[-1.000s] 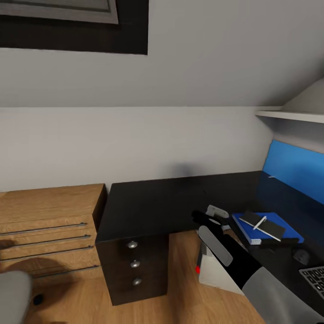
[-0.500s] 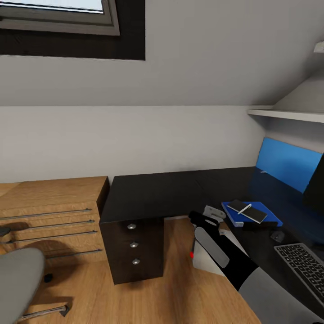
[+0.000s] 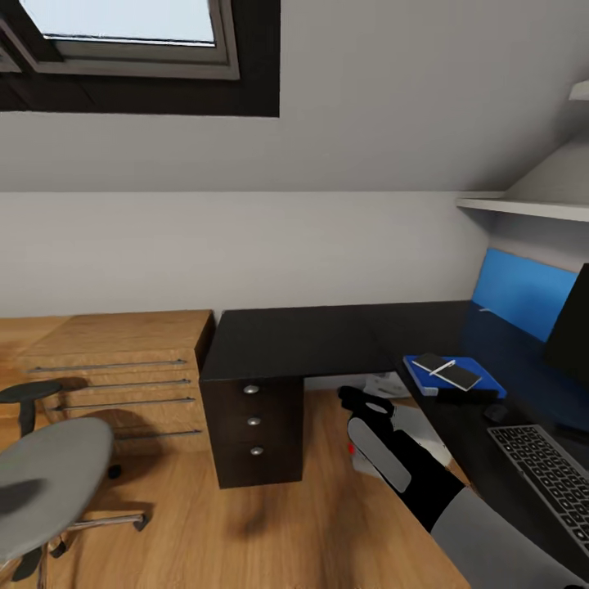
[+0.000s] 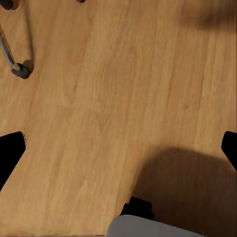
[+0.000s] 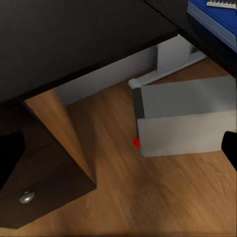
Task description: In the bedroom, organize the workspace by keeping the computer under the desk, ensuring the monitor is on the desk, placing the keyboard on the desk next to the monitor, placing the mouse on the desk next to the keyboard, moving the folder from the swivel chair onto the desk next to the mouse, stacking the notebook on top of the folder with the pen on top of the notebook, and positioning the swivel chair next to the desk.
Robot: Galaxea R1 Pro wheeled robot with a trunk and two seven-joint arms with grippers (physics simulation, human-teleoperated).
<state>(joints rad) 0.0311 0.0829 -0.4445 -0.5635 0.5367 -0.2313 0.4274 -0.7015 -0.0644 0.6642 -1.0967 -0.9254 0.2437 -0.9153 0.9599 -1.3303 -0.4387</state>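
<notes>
The folder (image 3: 448, 377) lies on the desk (image 3: 311, 339) with the notebook (image 3: 447, 370) on it and the pen (image 3: 443, 366) on top. The mouse (image 3: 496, 412) sits just beyond the keyboard (image 3: 546, 474), whose near end is cut off. Only an edge of the monitor (image 3: 570, 327) shows. The computer (image 5: 185, 118) stands under the desk, partly hidden by the right gripper (image 3: 353, 401), whose fingers I cannot tell apart or together. The left gripper's (image 4: 118, 148) fingers stand wide apart over the floor (image 4: 113, 89). The chair (image 3: 45, 478) is well apart from the desk, cut off.

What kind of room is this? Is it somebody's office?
It looks like a home office corner in an attic room. A skylight sits in a sloped grey wall, a long black desk holds a keyboard and a blue folder, and a grey swivel chair stands on the wood floor.
</notes>
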